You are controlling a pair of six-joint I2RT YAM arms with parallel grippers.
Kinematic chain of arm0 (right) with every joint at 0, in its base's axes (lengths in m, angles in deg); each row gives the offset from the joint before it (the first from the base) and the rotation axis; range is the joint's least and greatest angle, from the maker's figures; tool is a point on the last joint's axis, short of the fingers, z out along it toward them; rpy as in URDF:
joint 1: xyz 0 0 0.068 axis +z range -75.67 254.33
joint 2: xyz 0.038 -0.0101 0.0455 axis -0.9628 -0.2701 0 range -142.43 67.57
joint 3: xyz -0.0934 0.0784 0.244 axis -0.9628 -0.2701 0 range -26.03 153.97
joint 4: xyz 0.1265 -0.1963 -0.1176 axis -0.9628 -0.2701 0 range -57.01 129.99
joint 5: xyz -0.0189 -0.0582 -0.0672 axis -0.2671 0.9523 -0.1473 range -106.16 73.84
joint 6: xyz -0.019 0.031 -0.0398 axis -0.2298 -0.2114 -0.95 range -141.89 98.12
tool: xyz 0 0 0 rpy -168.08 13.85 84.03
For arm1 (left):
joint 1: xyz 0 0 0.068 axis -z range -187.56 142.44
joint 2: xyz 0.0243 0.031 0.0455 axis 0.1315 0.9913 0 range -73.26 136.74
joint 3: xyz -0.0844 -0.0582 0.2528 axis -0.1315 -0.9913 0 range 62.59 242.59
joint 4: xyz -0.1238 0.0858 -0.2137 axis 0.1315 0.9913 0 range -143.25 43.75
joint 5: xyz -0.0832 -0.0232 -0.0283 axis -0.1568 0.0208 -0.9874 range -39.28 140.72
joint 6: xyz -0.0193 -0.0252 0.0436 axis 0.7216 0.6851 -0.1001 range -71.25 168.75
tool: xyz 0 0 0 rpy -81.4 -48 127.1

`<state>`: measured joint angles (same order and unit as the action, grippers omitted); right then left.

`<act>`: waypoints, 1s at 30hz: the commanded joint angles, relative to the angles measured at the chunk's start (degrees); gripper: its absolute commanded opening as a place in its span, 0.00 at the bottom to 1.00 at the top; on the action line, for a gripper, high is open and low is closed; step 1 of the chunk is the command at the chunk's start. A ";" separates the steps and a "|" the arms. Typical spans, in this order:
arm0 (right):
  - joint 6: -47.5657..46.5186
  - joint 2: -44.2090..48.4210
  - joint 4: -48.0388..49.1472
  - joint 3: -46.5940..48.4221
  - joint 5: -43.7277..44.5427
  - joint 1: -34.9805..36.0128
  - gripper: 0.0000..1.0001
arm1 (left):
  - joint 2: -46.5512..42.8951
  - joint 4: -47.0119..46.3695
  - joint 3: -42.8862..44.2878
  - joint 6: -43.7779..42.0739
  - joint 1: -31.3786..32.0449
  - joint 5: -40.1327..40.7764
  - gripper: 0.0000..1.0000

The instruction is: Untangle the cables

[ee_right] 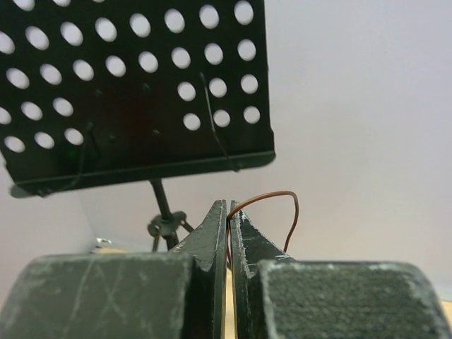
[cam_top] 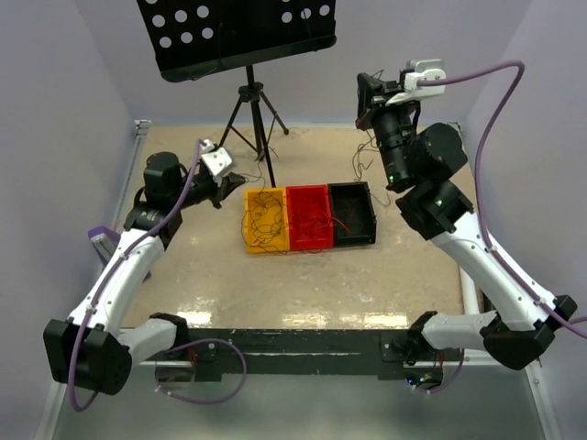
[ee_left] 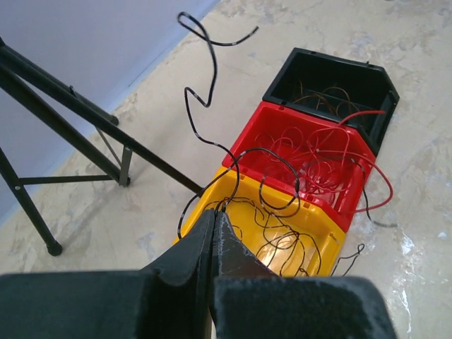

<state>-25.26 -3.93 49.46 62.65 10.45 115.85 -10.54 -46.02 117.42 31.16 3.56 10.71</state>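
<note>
Three bins stand in a row: a yellow bin [cam_top: 249, 240] with curly black cables [ee_left: 282, 240], a red bin [cam_top: 309, 240] with red cables [ee_left: 321, 159], and a black bin [cam_top: 353, 236] with brown cables [ee_left: 328, 95]. My left gripper [ee_left: 214, 212] is shut on a black cable [ee_left: 191, 106] at the yellow bin's far left corner; the strand rises curling above it. It also shows in the top view [cam_top: 237, 186]. My right gripper [ee_right: 229, 203] is shut on a thin brown cable [ee_right: 272, 196], held high above the table behind the black bin [cam_top: 367, 96].
A black perforated music stand [cam_top: 238, 37] on a tripod [cam_top: 255, 119] stands at the back, close behind the bins; its legs [ee_left: 63, 106] are behind my left gripper, slightly to its right. Purple walls enclose the table on the left, back and right.
</note>
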 commanded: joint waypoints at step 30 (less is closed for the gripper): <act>10.32 1.46 8.37 -18.55 -11.58 -12.86 0.00 | 8.47 -5.56 -7.10 -19.24 6.90 26.29 0.00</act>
<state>-15.93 -4.37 54.55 44.42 0.66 103.39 -2.96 -50.20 111.80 16.24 10.16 33.15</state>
